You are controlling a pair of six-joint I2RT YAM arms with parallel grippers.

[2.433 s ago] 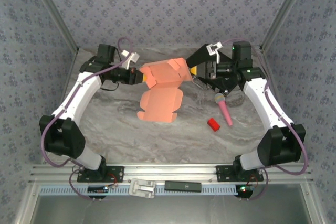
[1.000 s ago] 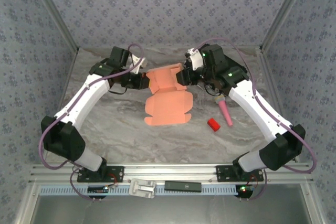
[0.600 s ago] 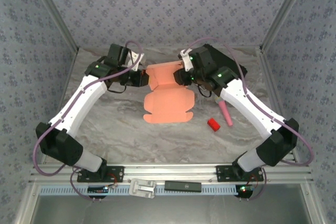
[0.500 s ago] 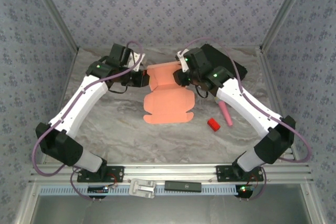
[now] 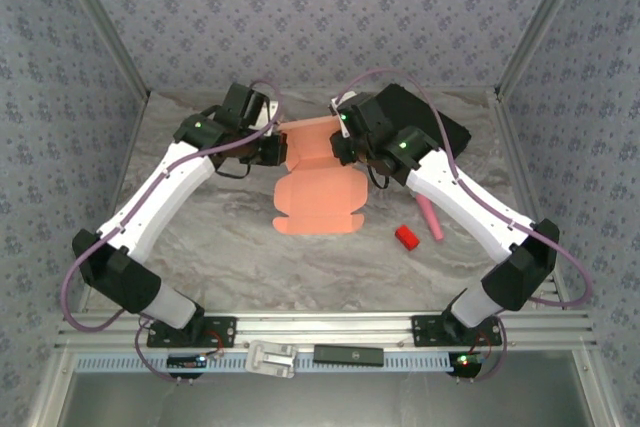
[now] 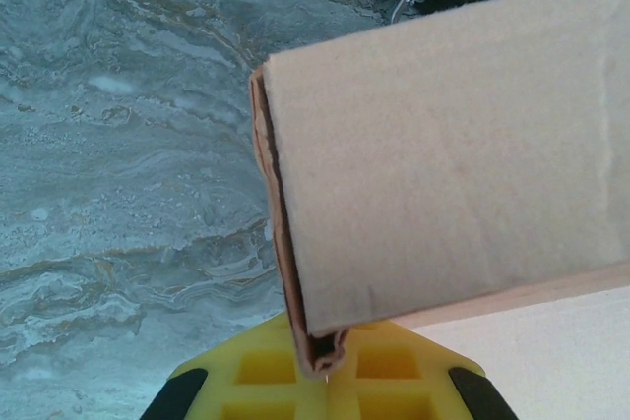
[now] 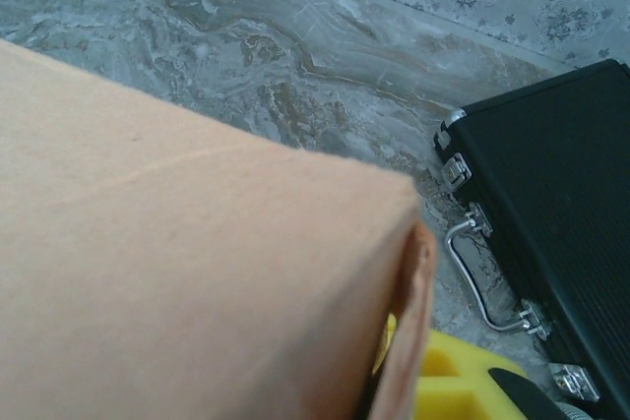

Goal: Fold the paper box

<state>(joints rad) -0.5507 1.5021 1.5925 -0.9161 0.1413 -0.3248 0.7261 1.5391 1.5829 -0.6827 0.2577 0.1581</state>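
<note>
Judging by the bench [image 5: 250, 267], the fold was well under way. The paper box [image 5: 318, 192] was held up just left of the black case [image 5: 420, 122], its tray part folded up and its lid panel spreading toward the near side, away from the case. The side walls and the strip level with the case stood turned up. In the left wrist view it read as a doubled wall with a creased corner. Left to do, by my reading, were the lid panel and its tabs, all still unfolded.

The left arm [image 5: 165, 187] reached in from the side of the box away from the case, its elbow bowed outward. The right arm [image 5: 470, 202] arched past the case's near-left corner, its wrist tipped toward the raised strip. The left jaws were pressed together on the strip's folded end, with the edge nipped between the yellow pads [image 6: 221, 361]. The right jaws sat at the strip's end nearest the case. Cardboard covered them in the right wrist view, so I could not tell whether they pinched it or merely touched it.
</note>
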